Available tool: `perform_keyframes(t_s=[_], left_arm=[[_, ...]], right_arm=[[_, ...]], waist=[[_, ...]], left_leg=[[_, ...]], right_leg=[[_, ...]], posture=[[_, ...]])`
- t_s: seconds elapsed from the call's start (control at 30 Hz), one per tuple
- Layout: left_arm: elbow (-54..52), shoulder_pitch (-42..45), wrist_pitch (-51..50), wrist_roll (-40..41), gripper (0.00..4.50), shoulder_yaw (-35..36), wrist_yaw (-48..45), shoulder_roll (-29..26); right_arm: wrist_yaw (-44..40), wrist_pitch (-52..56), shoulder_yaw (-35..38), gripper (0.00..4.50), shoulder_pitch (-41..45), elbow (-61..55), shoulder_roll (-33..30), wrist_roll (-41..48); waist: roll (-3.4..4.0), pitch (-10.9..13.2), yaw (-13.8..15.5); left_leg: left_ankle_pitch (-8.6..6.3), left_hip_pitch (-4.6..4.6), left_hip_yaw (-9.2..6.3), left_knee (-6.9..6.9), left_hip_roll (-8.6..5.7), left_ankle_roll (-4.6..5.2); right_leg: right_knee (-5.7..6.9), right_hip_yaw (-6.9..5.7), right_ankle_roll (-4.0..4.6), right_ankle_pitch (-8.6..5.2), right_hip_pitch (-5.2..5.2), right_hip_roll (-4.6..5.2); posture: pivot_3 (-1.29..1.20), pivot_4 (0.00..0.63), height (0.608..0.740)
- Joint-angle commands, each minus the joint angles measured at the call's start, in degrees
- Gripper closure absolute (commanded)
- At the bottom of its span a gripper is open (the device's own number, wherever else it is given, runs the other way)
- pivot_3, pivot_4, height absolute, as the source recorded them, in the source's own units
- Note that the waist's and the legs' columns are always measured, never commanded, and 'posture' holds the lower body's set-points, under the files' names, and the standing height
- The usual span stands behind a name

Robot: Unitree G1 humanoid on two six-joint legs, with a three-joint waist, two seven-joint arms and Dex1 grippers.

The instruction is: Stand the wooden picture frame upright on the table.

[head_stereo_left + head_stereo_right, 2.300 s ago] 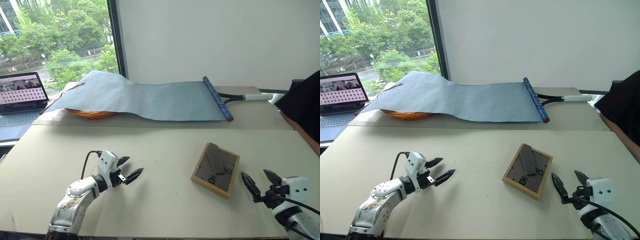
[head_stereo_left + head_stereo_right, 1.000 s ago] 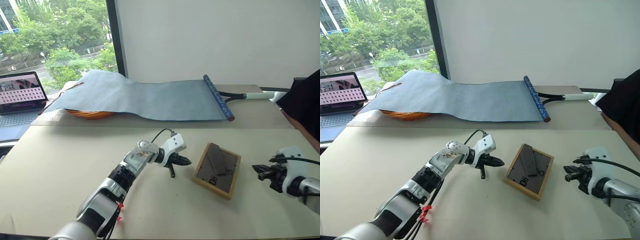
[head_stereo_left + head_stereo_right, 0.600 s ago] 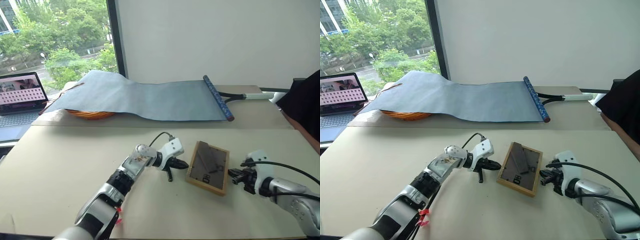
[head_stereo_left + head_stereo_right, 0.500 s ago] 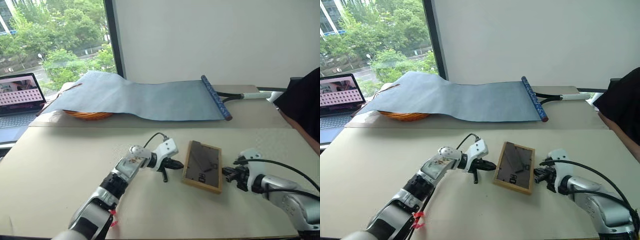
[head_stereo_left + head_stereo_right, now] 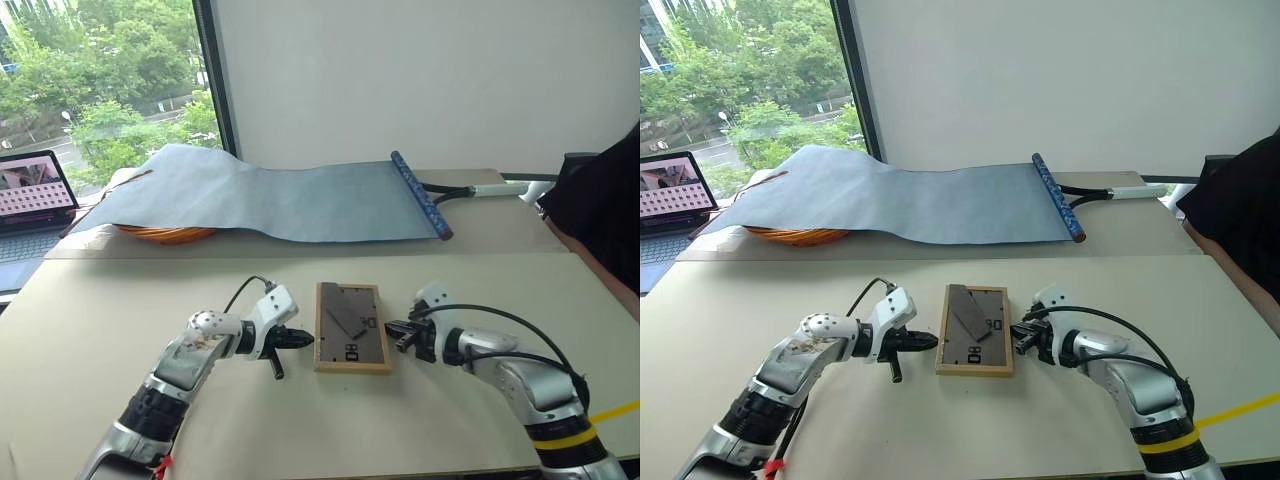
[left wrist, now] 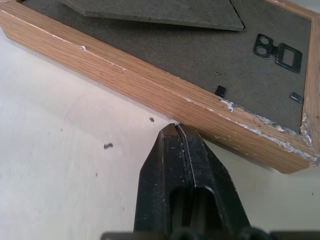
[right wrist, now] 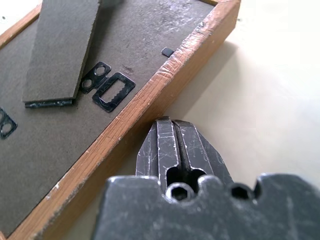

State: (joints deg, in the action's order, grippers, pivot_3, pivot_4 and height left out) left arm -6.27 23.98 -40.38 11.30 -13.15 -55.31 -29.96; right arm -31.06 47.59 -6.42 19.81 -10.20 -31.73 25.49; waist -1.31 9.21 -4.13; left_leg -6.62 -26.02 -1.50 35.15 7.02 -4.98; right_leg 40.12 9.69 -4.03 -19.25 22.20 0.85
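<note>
Table [image 5: 90,330]: wide pale beige top, carrying everything below. Blue-grey sheet [image 5: 290,200] draped along the far edge, its dark rolled end [image 5: 418,193] toward the far right. Laptop [image 5: 30,190] at the far left corner.

Wooden picture frame [image 5: 352,327] lies flat near the middle of the table, dark grey back up, stand flap [image 7: 62,47] folded down against the board.

Left gripper [image 5: 298,341]: fingers pressed together, tip right at the frame's left side edge. Right gripper [image 5: 394,330]: fingers pressed together, tip against the frame's right side edge. Neither pinches anything.
</note>
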Motion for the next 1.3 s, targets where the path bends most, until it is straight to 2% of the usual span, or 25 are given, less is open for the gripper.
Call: perform_keyframes(t_s=[0.03, 0.2, 0.37, 0.43, 0.5, 0.53, 0.63, 0.67, 0.77, 0.83, 0.87, 0.9, 1.0, 1.13, 1.3], left_arm=[[-0.66, -3.27, -4.41, 0.72, 4.50, 0.01, 1.10, -2.02], [-0.80, -4.14, -6.03, 2.43, 4.50, 2.97, 2.92, -3.41], [-0.04, -2.27, -14.43, 16.26, 4.50, 23.10, 8.36, 1.43], [-2.09, -1.05, -19.77, 19.93, 4.50, 28.33, 10.62, 1.39], [-3.68, 0.33, -28.27, 24.80, 3.99, 31.84, 11.45, 0.62], [-3.32, 1.58, -34.18, 27.97, 3.87, 34.24, 11.85, 0.95], [-1.18, 5.17, -49.50, 36.01, 2.90, 39.56, 13.41, 2.20], [-0.13, 5.31, -51.25, 39.93, 2.59, 39.18, 14.86, 1.57], [1.74, 3.07, -52.12, 51.62, 1.56, 30.51, 19.51, -3.91], [3.90, 1.82, -52.12, 54.72, 0.88, 25.99, 25.48, -3.70], [4.76, 1.52, -52.12, 56.64, 0.38, 24.38, 28.39, -3.24], [5.45, 1.35, -52.12, 58.23, 0.12, 23.06, 32.02, -2.02], [6.21, 2.04, -52.12, 60.36, 0.04, 21.77, 41.15, 3.03], [8.83, 2.62, -52.12, 57.77, 0.04, 21.95, 51.52, 10.55], [11.19, 3.80, -52.12, 59.05, 0.04, 22.46, 59.37, 17.44]], right_arm=[[-1.92, -1.81, -1.62, 4.46, 1.48, 1.49, 1.29, -1.40], [-3.55, -1.56, -0.30, 4.46, 1.52, 1.90, 0.62, -1.95], [-7.38, 0.01, 9.99, 4.46, 1.09, 1.26, -5.71, 2.35], [-10.54, 0.73, 13.27, 4.46, 1.03, 1.31, -8.84, 4.54], [-14.02, 1.10, 14.81, 4.50, 0.37, 1.07, -11.59, 6.24], [-16.01, 0.55, 14.91, 4.50, -0.25, 0.79, -12.86, 6.65], [-23.22, -6.33, 12.83, 4.50, -2.81, -0.39, -16.50, 4.81], [-25.38, -9.40, 11.59, 4.50, -3.62, -0.88, -17.38, 3.42], [-28.47, -16.20, 7.27, 4.50, -5.44, -1.43, -18.14, -0.64], [-28.16, -20.78, 3.68, 4.50, -6.05, 0.48, -17.77, -5.36], [-27.71, -22.51, 2.42, 4.50, -5.97, 1.74, -17.39, -7.34], [-27.10, -24.48, 1.11, 4.50, -5.67, 3.36, -16.96, -9.49], [-25.79, -27.88, -1.32, 4.50, -3.93, 7.51, -15.39, -13.38], [-25.92, -30.85, -3.42, 4.50, -1.74, 11.09, -13.13, -16.40], [-26.82, -31.91, -5.31, 4.50, -0.63, 11.58, -9.93, -17.65]], waist=[[0.00, 0.00, 0.00], [0.00, 0.00, -0.03], [0.02, 0.10, 0.41], [0.00, 0.14, 0.68], [-0.02, 0.17, 1.08], [-0.03, 0.17, 1.34], [-0.04, 0.17, 1.74], [-0.04, 0.17, 1.77], [-0.06, 0.19, 1.40], [-0.05, 0.18, 1.15], [-0.06, 0.19, 1.20], [-0.06, 0.19, 1.29], [-0.08, 0.19, 1.77], [-0.07, 0.10, 2.36], [-0.15, -0.10, 3.01]], left_leg=[[0.00, 0.01, 0.00, 0.00, 0.00, 0.00], [0.00, 0.06, 0.00, -0.03, 0.00, 0.00], [0.00, -0.05, 0.00, -0.02, -0.01, 0.00], [0.00, -0.16, -0.01, 0.02, 0.00, 0.00], [0.00, -0.22, 0.00, 0.03, -0.01, 0.00], [0.00, -0.22, -0.02, 0.01, -0.01, 0.00], [-0.01, -0.22, -0.03, -0.04, -0.01, -0.01], [-0.01, -0.22, -0.04, -0.04, -0.02, -0.01], [-0.01, -0.22, -0.05, -0.06, -0.03, -0.02], [-0.01, -0.18, -0.07, -0.11, -0.03, -0.02], [-0.01, -0.16, -0.08, -0.11, -0.03, -0.02], [-0.01, -0.13, -0.07, -0.07, -0.04, -0.02], [-0.01, -0.14, -0.08, 0.00, -0.07, -0.02], [0.02, -0.01, -0.09, 0.16, -0.15, -0.06], [0.01, 0.71, -0.09, 0.16, -0.25, -0.08]], right_leg=[[-0.01, 0.00, 0.00, 0.00, 0.00, 0.00], [0.00, 0.00, 0.01, -0.02, -0.02, 0.00], [0.01, -0.01, -0.01, -0.04, 0.06, 0.00], [0.01, -0.03, -0.02, -0.04, 0.15, 0.00], [-0.01, -0.04, -0.02, -0.04, 0.15, 0.02], [-0.02, -0.07, -0.03, -0.05, 0.14, 0.02], [-0.06, -0.11, -0.07, -0.11, 0.13, 0.03], [-0.07, -0.14, -0.08, -0.13, 0.12, 0.03], [-0.07, -0.15, -0.10, -0.14, 0.13, 0.06], [-0.07, -0.15, -0.08, -0.15, 0.13, 0.06], [-0.06, -0.15, -0.08, -0.15, 0.12, 0.07], [-0.06, -0.15, -0.08, -0.15, 0.09, 0.07], [-0.07, -0.16, -0.08, -0.14, 0.06, 0.10], [-0.08, -0.15, -0.13, -0.11, -0.07, 0.14], [-0.30, -0.14, -0.14, -0.12, -0.69, 0.22]], posture=[[0.00, 0.150, 0.684], [0.00, 0.150, 0.684], [0.00, 0.150, 0.684], [0.00, 0.150, 0.684], [0.00, 0.150, 0.684], [0.00, 0.150, 0.684], [0.00, 0.150, 0.684], [0.00, 0.150, 0.684], [0.00, 0.150, 0.684], [0.00, 0.150, 0.684], [0.00, 0.150, 0.684], [0.00, 0.150, 0.684], [0.00, 0.150, 0.684], [0.00, 0.150, 0.684], [0.00, 0.150, 0.684]])
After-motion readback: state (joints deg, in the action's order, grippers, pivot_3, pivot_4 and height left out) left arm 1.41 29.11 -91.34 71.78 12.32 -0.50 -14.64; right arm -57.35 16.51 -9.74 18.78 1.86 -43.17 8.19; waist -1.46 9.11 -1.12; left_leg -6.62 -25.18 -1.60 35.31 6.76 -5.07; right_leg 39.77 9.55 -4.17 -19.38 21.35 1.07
